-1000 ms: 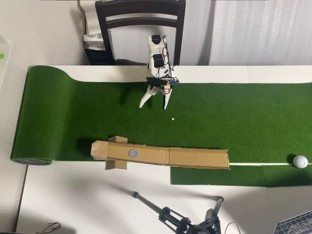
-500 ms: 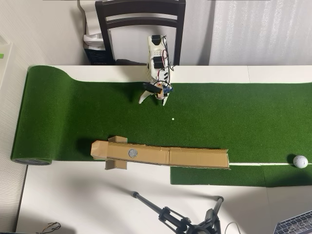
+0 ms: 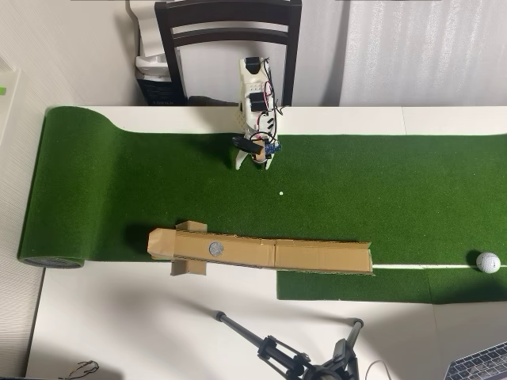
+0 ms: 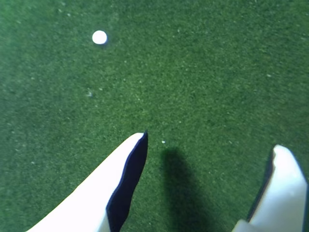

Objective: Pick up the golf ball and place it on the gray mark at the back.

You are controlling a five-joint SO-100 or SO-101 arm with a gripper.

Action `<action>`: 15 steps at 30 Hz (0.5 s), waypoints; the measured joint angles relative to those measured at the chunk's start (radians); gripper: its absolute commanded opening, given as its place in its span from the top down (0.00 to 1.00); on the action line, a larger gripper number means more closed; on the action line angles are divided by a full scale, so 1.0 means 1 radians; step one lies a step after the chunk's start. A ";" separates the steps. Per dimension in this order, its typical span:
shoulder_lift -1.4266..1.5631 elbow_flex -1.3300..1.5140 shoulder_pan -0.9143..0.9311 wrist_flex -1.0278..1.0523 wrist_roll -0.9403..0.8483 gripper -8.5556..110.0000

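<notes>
The golf ball (image 3: 488, 262) is a small white sphere on the green turf at the far right of the overhead view, far from the arm. On a long cardboard strip (image 3: 317, 256) sits the gray mark (image 3: 215, 248), a small round spot. My gripper (image 3: 254, 165) hangs below the white arm near the turf's top edge, pointing down at bare turf. In the wrist view the gripper (image 4: 210, 145) is open, with only turf between its white fingers (image 4: 111, 183). Neither the ball nor the mark shows in the wrist view.
A tiny white dot (image 3: 280, 192) (image 4: 99, 37) lies on the turf just ahead of the gripper. A dark chair (image 3: 228, 32) stands behind the arm. A tripod (image 3: 301, 360) lies on the white table at the bottom. The turf's left end is rolled up (image 3: 47, 198).
The arm has drawn back toward its base; the fingers, stretched out over the turf a second ago, now sit tucked closer under the arm. The ball has not moved.
</notes>
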 measured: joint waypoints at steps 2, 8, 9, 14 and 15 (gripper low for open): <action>0.000 0.000 -0.003 0.000 0.000 0.63; 0.000 0.000 -0.003 0.000 0.000 0.80; 0.000 0.000 -0.003 0.000 0.000 0.82; 0.000 0.000 -0.003 0.000 0.000 0.88; 0.000 0.000 -0.003 0.000 0.000 0.90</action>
